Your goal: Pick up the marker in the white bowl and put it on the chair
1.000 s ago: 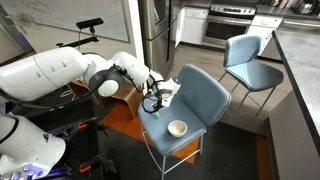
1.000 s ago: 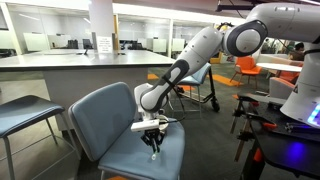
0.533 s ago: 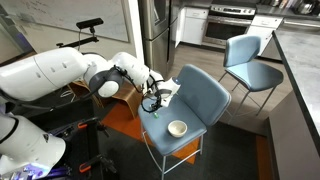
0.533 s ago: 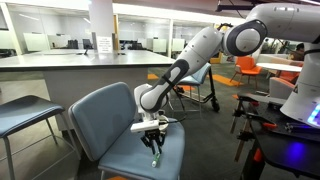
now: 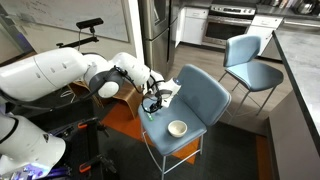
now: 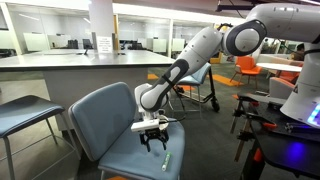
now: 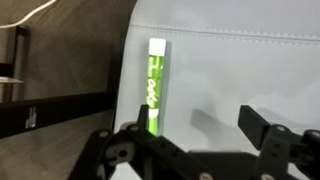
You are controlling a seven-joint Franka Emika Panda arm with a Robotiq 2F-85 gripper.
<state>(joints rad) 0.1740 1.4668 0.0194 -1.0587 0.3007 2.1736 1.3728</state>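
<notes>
Here, hand [image 6: 153,141] released, pointing down, hovering over marker [image 7: 153,85], flat on chair [image 6: 105,115].

Nothing readable on show right now.
In the wrist view, white print runs along the marker [image 7: 153,85], but it is too blurred to read. In an exterior view a white placard [image 6: 104,44] stands on the counter [image 6: 60,62], its lettering too small to make out.

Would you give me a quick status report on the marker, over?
Gripper open, empty. Marker flat on chair seat, outside white bowl. No obstruction seen.
</notes>
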